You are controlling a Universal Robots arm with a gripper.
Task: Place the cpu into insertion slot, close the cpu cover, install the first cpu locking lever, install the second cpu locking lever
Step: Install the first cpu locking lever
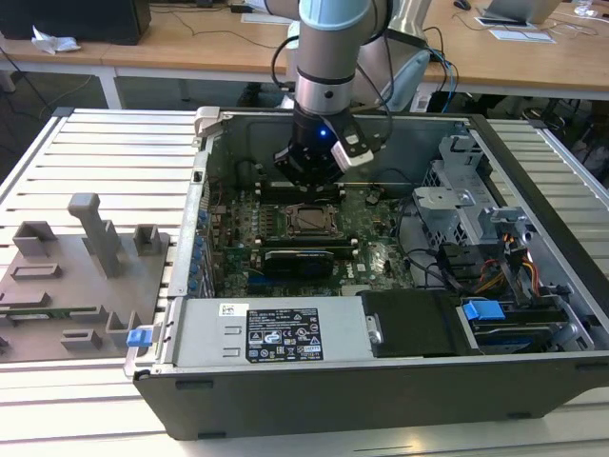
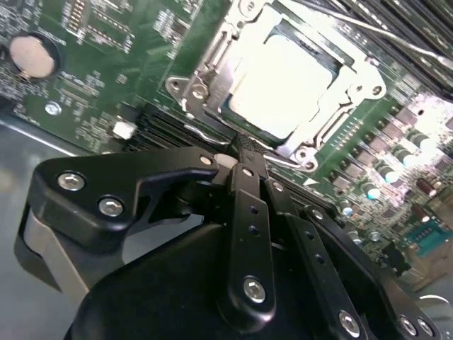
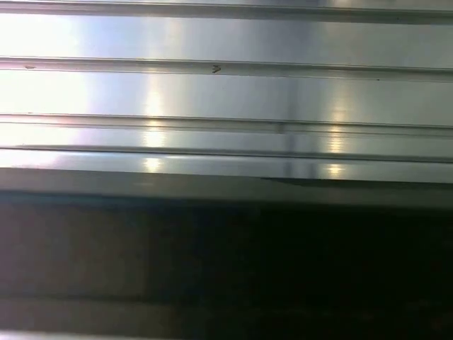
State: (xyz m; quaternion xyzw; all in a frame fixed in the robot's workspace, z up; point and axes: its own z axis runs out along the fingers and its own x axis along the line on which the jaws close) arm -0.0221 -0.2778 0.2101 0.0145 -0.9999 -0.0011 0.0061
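This looks like a robotics lab or test workshop. An opened dark-grey desktop computer case [image 1: 381, 371] lies on a ribbed aluminium-profile workbench [image 1: 105, 152] beside a grey plastic fixture plate [image 1: 76, 276]. Far behind stand light wooden desks [image 1: 190, 43] with trailing cables.

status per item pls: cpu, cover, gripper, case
cpu: seated in the insertion slot.
cpu cover: down over the chip, framing it.
gripper: fingers together, tip at the cover's edge.
computer case: lying on its side, side panel off.
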